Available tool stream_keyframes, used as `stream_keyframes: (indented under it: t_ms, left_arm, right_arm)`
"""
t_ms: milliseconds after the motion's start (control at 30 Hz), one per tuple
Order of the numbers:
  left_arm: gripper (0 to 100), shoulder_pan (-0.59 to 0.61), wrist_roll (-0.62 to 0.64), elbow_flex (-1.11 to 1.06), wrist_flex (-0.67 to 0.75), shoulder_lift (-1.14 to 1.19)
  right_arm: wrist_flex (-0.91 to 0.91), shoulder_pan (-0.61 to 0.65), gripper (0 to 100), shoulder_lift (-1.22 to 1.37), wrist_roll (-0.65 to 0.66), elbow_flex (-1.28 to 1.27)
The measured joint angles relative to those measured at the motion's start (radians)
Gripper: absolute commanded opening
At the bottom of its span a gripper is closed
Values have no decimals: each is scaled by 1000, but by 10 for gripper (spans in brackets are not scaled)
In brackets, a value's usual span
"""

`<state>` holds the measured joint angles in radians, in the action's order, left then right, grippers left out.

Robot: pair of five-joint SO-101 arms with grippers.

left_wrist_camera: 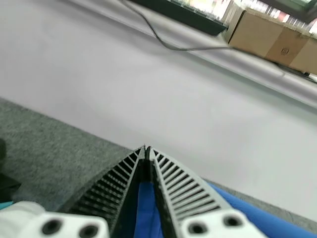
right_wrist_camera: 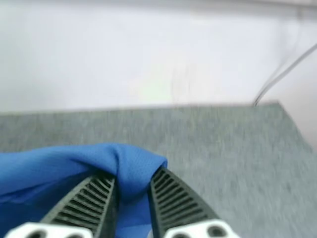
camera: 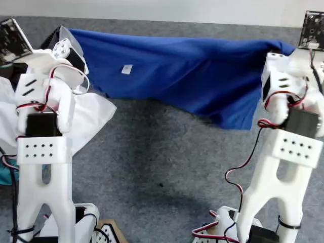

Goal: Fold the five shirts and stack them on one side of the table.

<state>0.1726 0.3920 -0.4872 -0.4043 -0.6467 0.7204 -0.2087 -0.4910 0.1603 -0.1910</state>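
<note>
A: So, where does the blue shirt [camera: 192,76] sit right now?
B: Strung across the far side of the table [camera: 167,167], from about 11 o'clock to 2 o'clock, with one end in each arm. Its near edge dips lowest toward 3 o'clock, and a small label [camera: 127,69] faces up near 12.
A: And the grips?
B: The left gripper [left_wrist_camera: 147,151] has its jaws pressed together with a sliver of blue cloth between them. The right gripper [right_wrist_camera: 132,174] is clamped on a bunched fold of the same cloth.
A: What makes this step go well, in your view?
B: Even tension, I'd say. Both arms should travel together toward 6 o'clock at one height, so the far edge lays over the near one without twisting. The left pinch looks thin, so a sharp tug might pull it free.
A: Anything in the way?
B: A white shirt [camera: 93,114] lies at 9 o'clock beneath the left arm. I'd steer the blue cloth clear of it, and let go only once the fold rests flat
</note>
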Motion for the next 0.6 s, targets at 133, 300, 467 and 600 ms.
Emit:
stream_keyframes:
  t_ms: [133, 300, 467, 600]
  left_arm:
    - [10, 0, 0, -54, 80, 0]
    - [10, -3, 0, -63, 157, 0]
    - [10, -3, 0, -35, 164, 0]
    - [11, -28, 0, 25, 48, 0]
  right_arm:
    - [-221, -20, 5, 58, -2, -94]
    - [-385, -29, 5, 114, -3, -100]
    - [-359, -57, 5, 132, -18, 21]
    - [-203, -63, 5, 130, -61, 138]
